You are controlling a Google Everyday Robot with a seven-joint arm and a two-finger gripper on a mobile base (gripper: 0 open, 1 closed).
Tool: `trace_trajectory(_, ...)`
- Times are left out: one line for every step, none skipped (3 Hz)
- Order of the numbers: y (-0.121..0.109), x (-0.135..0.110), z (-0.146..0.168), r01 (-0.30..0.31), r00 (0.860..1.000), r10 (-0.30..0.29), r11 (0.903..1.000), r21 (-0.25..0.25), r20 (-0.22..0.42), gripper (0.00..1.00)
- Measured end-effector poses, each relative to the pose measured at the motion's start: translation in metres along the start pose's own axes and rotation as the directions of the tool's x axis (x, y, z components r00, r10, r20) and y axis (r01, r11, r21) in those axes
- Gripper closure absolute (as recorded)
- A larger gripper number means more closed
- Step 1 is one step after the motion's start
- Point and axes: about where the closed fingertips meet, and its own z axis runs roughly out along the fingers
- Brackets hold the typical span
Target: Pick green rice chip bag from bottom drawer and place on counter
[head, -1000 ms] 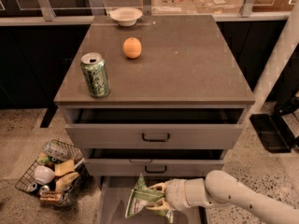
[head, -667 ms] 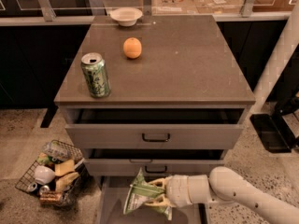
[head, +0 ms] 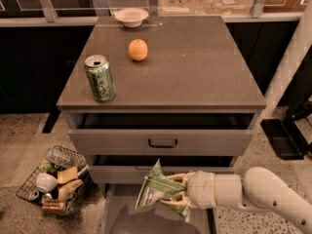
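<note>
The green rice chip bag (head: 155, 191), crinkly green and white foil, is held upright above the open bottom drawer (head: 113, 204), in front of the middle drawer's face. My gripper (head: 174, 193) comes in from the right on a white arm and is shut on the bag's right edge. The counter (head: 195, 62) is the grey-brown cabinet top above, well higher than the bag. The drawer's tray is partly hidden by a dark shape at the frame's bottom.
On the counter stand a green drink can (head: 100, 78), an orange (head: 138, 49) and a white bowl (head: 130, 17) at the back. The top drawer (head: 163, 141) is pulled out slightly. A wire basket (head: 52, 180) of items sits on the floor at left.
My gripper has lifted the bag a little higher and slightly right out of the bottom drawer. Nothing on the counter has moved.
</note>
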Motion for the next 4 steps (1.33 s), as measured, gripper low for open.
trace_trajectory(-0.030,-0.040,-0.037,0.031,0.999,-0.033,0.9962,0.081,0.031,1.00)
trace_trajectory(-0.052,-0.070,-0.056,0.068,0.995,-0.076,0.9883,0.137,0.057,1.00)
trace_trajectory(-0.076,-0.104,-0.064,0.091,0.994,-0.102,0.9788,0.183,0.049,1.00)
trace_trajectory(-0.100,-0.149,-0.067,0.121,0.992,-0.125,0.9655,0.231,0.001,1.00)
